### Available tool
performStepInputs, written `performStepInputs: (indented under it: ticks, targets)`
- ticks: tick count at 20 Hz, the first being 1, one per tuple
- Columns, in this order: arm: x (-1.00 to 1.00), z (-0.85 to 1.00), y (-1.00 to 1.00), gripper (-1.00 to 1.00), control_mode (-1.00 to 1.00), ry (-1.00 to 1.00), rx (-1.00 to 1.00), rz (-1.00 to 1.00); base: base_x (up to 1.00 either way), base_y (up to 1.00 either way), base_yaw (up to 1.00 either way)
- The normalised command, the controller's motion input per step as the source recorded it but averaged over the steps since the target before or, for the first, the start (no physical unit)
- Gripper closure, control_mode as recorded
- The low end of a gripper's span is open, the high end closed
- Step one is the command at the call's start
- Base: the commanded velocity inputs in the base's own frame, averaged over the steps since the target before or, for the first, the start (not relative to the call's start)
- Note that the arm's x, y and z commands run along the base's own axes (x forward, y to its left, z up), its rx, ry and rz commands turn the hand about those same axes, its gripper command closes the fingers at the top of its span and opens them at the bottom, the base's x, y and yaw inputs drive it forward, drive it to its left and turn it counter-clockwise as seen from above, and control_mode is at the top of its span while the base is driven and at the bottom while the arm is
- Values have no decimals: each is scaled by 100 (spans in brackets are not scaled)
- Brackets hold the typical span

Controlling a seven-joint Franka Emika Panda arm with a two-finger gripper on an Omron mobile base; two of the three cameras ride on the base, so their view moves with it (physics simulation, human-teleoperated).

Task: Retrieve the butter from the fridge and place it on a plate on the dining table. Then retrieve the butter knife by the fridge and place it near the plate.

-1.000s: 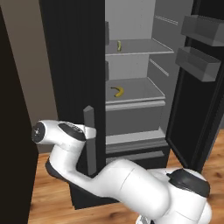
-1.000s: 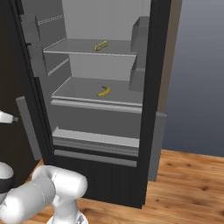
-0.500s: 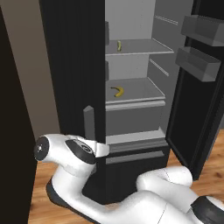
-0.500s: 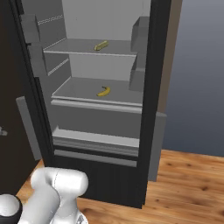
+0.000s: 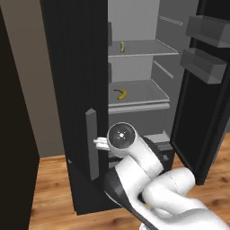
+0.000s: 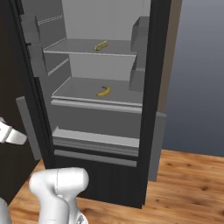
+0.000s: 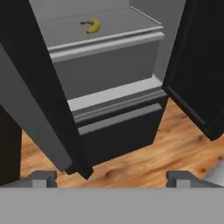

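Observation:
The black fridge (image 5: pixel 74 90) stands with its doors open, showing light grey shelves. The butter (image 5: pixel 122 46) (image 6: pixel 101 45), a slim yellow stick, lies on the upper shelf. My gripper (image 7: pixel 111 178) is open with nothing between its fingertips (image 7: pixel 43 178). It hangs low in front of the fridge (image 7: pixel 118 131) and faces the drawer front below the shelves. The arm's round joint (image 5: pixel 121 134) sits just right of the left door's grey handle (image 5: pixel 91 143). The plate, the dining table and the butter knife are out of view.
A curved yellow banana (image 5: pixel 120 93) (image 6: pixel 103 91) (image 7: pixel 92 26) lies on the lower shelf. The open right door (image 5: pixel 204 90) carries grey bins and juts out over the wooden floor (image 7: pixel 144 166). A dark panel (image 5: pixel 13 134) stands at the left.
The arm has swung right, from beside the left door's handle to in front of the fridge opening. The gripper stays open. Butter and banana have not moved.

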Motion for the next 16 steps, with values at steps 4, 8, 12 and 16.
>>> performStepInputs:
  ticks: [4,8,12,16]
  targets:
    - [-60,61,-65,-100,-100,6,2,39,0,0,0]
    - [-19,9,-91,-100,-100,0,33,28,0,0,0]
    - [34,-1,-83,-100,-100,5,58,4,0,0,0]
    - [53,-10,-79,-100,-100,6,57,0,0,0,0]
